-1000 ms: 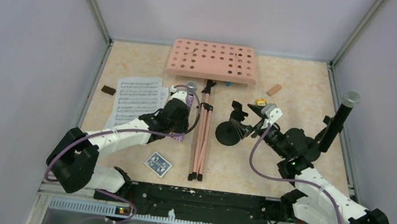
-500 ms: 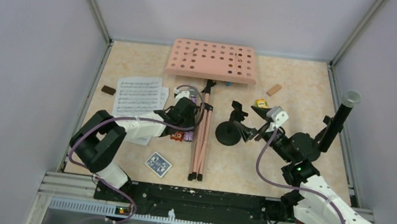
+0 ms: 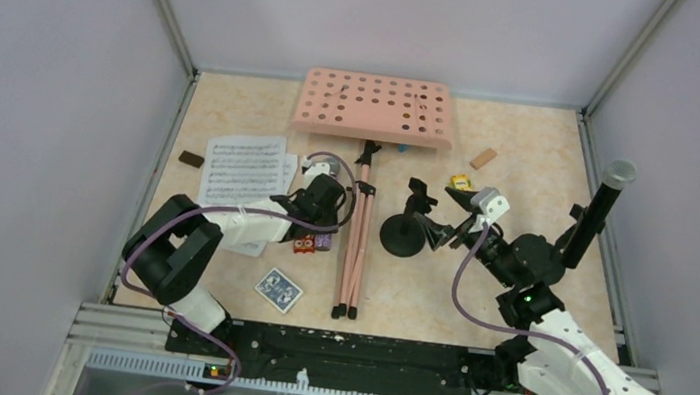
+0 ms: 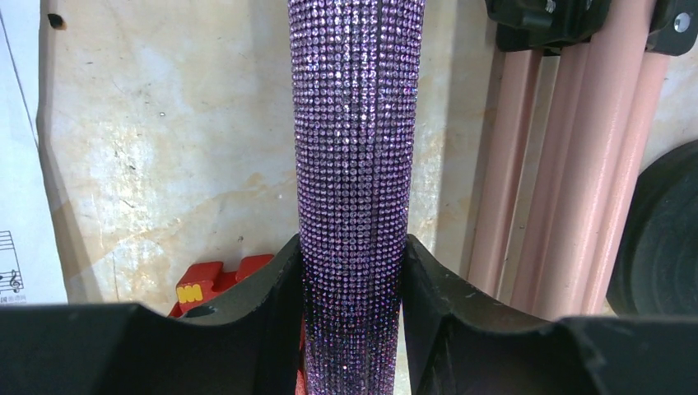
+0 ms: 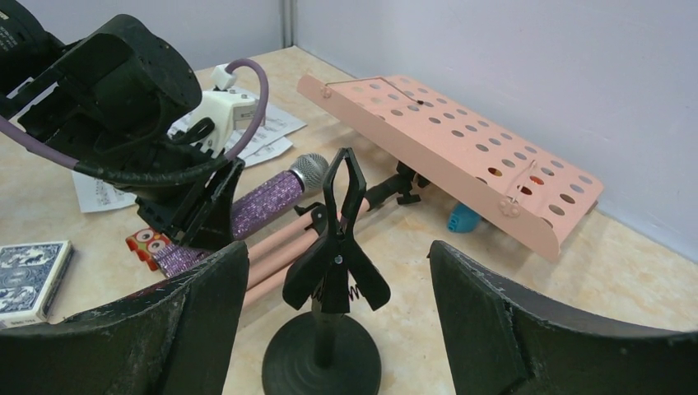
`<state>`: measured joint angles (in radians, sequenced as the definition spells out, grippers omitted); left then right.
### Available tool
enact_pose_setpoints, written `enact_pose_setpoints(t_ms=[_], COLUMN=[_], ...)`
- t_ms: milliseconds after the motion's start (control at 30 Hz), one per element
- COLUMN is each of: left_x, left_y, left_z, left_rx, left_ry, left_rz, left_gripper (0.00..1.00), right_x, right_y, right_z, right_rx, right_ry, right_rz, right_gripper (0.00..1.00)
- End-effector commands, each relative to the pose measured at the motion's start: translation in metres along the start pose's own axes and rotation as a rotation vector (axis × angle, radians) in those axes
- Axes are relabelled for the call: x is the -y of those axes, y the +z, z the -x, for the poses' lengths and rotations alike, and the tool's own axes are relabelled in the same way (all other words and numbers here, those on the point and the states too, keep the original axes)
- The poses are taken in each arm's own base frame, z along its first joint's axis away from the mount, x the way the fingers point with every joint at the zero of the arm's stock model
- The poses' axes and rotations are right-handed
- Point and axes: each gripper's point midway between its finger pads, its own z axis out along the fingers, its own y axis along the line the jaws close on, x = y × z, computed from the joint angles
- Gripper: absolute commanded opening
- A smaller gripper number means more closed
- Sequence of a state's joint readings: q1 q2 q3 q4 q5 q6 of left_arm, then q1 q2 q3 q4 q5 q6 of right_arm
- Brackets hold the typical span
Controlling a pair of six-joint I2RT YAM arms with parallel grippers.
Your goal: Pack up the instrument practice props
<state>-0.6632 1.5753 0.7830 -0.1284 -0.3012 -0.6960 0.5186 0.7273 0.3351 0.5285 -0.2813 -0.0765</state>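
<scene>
Left hand [image 4: 352,251] pinches one purple microphone [image 4: 354,123]; right hand [image 5: 337,253], spread, faces one mic holder [image 5: 323,360].

In the left wrist view the purple-glitter microphone [image 4: 354,148] ran off the top edge, head unseen, and its lower end was lost between the fingers [image 4: 263,321] of the left gripper [image 4: 352,255]. A red toy [image 4: 210,284] showed only partly behind one finger. The mic holder base [image 4: 663,230] was cut by the right edge. A sheet-music page [image 4: 16,206] was cut at the left.
</scene>
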Motion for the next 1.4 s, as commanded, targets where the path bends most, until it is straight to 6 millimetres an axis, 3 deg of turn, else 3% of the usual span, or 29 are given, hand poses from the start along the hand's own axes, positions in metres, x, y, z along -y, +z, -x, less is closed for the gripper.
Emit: enact_pose_setpoints(t_ms=[0,233,400,500,700,933,1000,1133,1233,1367], left_x=[-0.003,0.031,0.040,0.036,0.027,0.017,0.015,0.028,0.050,0.054], left_y=[0.001,0.013,0.011,0.005,-0.019,-0.057,-0.068,-0.096,-0.122,-0.136], left_z=[-0.001,0.003,0.007,0.007,0.020,0.037,0.041,0.050,0.054,0.051], left_rx=[-0.009,-0.067,-0.069,-0.066,-0.018,0.051,0.077,0.151,0.207,0.227], left_ry=[0.039,0.036,0.020,0.017,0.007,0.009,0.012,0.060,0.112,0.122], left_rz=[-0.005,-0.103,-0.130,-0.120,-0.108,-0.116,-0.131,-0.282,-0.465,-0.530], left_gripper=[0.11,0.59,0.78,0.85,0.98,0.99,0.99,0.99,0.98,0.98], right_x=[0.004,0.008,0.012,0.014,0.024,0.030,0.038,0.052,0.034,0.008], right_y=[0.001,-0.002,-0.005,-0.007,-0.009,-0.023,-0.031,-0.045,-0.039,-0.021], right_z=[0.013,0.023,0.030,0.040,0.068,0.089,0.093,0.103,0.098,0.075], right_rx=[0.040,0.034,0.014,0.017,-0.003,-0.062,-0.089,-0.162,-0.266,-0.391], right_ry=[0.002,-0.009,-0.009,-0.004,0.025,0.076,0.165,0.258,0.230,0.213], right_rz=[-0.013,-0.035,-0.059,-0.068,-0.122,-0.175,-0.253,-0.377,-0.256,-0.060], right_gripper=[0.79,0.80,0.81,0.81,0.81,0.81,0.81,0.79,0.80,0.82])
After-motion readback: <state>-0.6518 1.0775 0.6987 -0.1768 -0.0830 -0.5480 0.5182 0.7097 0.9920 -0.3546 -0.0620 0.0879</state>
